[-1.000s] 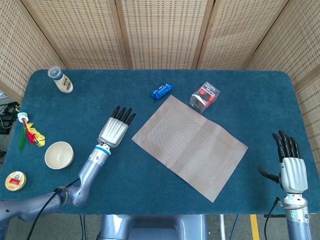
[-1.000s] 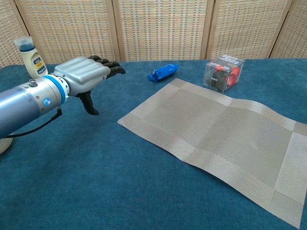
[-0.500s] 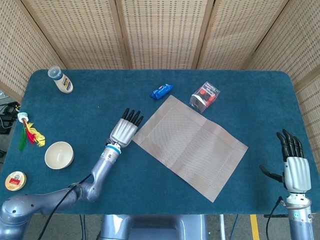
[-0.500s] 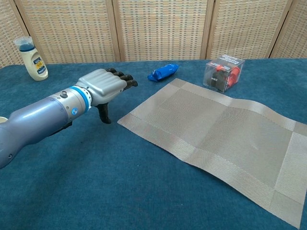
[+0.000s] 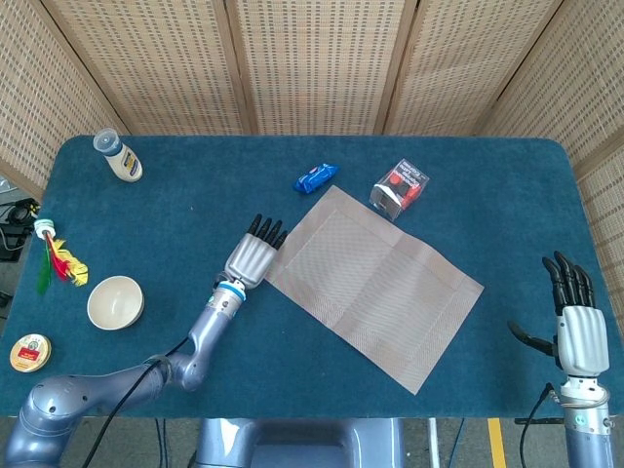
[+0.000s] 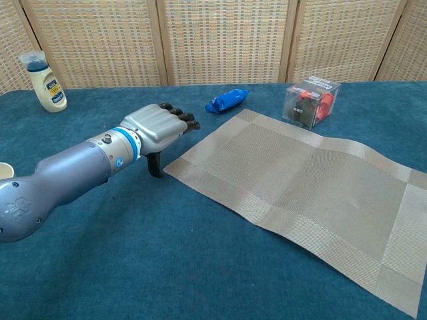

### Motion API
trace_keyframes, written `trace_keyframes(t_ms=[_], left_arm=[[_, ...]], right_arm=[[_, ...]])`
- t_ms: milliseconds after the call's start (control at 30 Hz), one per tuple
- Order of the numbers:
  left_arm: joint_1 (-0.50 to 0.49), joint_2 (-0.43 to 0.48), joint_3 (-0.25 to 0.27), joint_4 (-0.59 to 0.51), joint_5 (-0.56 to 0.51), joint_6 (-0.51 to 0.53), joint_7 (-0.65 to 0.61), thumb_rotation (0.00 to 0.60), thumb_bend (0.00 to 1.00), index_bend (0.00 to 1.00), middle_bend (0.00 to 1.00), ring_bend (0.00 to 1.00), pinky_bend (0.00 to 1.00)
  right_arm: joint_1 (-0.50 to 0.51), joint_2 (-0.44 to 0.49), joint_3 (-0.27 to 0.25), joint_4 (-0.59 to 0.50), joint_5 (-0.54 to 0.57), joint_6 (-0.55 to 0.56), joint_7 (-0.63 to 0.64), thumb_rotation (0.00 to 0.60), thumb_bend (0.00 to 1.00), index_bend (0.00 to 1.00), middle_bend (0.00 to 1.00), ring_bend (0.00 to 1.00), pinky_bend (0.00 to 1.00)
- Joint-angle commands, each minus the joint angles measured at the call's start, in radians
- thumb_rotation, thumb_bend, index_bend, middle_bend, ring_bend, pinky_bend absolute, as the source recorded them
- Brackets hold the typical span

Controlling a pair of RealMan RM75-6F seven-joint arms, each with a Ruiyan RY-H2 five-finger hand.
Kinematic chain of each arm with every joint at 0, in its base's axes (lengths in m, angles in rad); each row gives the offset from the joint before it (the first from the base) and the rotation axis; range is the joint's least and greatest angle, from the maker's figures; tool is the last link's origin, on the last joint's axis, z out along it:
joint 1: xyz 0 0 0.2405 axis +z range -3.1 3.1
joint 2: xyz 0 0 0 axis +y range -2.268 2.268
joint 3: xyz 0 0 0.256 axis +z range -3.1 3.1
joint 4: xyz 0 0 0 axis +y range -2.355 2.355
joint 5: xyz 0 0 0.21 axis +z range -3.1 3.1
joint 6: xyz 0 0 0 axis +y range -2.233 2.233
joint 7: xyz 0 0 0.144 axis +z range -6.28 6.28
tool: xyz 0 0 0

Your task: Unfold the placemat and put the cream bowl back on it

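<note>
The beige woven placemat lies spread out flat on the blue table, at an angle. My left hand hovers palm down at the mat's left corner, fingers extended and holding nothing. The cream bowl sits upright at the table's left side, well left of that hand; only its rim shows in the chest view. My right hand is at the table's front right edge, fingers straight and apart, empty.
A blue packet and a clear box with red contents lie just behind the mat. A white bottle stands far left. A feathered shuttlecock and a round tin lie by the left edge.
My left hand has moved right, from the open table toward the mat's left corner. My right hand has stayed about where it was. The mat and bowl are unmoved.
</note>
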Motion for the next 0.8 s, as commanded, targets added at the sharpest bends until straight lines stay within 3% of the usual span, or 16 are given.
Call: trace_keyframes(t_ms=[33, 133, 267, 367, 533, 800], left_arm=[[-0.008, -0.012, 0.004, 0.016, -0.004, -0.002, 0.0, 0.6, 0.07, 0.08, 0.0, 0.0, 0.0], [-0.016, -0.028, 0.009, 0.035, 0.003, 0.002, -0.007, 0.6, 0.1, 0.1, 0.0, 0.0, 0.0], [-0.028, -0.054, 0.016, 0.069, 0.025, 0.012, -0.026, 0.6, 0.28, 0.12, 0.0, 0.0, 0.0], [-0.033, -0.068, 0.02, 0.087, 0.043, 0.019, -0.051, 0.6, 0.36, 0.14, 0.0, 0.0, 0.0], [-0.031, -0.079, 0.038, 0.106, 0.107, 0.059, -0.113, 0.6, 0.42, 0.17, 0.0, 0.0, 0.0], [-0.023, -0.079, 0.067, 0.138, 0.203, 0.103, -0.228, 0.6, 0.42, 0.27, 0.0, 0.0, 0.0]], right_arm=[[-0.001, -0.001, 0.0, 0.0, -0.002, 0.002, 0.002, 0.6, 0.2, 0.04, 0.0, 0.0, 0.0], [-0.001, -0.001, 0.003, 0.001, 0.0, 0.003, 0.005, 0.6, 0.2, 0.04, 0.0, 0.0, 0.0], [-0.002, 0.0, 0.005, 0.0, -0.001, 0.004, 0.015, 0.6, 0.2, 0.04, 0.0, 0.0, 0.0], [-0.002, -0.001, 0.005, 0.002, -0.001, 0.004, 0.018, 0.6, 0.2, 0.04, 0.0, 0.0, 0.0], [-0.002, -0.002, 0.005, 0.0, -0.006, 0.005, 0.027, 0.6, 0.2, 0.04, 0.0, 0.0, 0.0], [-0.004, 0.0, 0.003, -0.007, -0.013, 0.01, 0.032, 0.6, 0.2, 0.04, 0.0, 0.0, 0.0]])
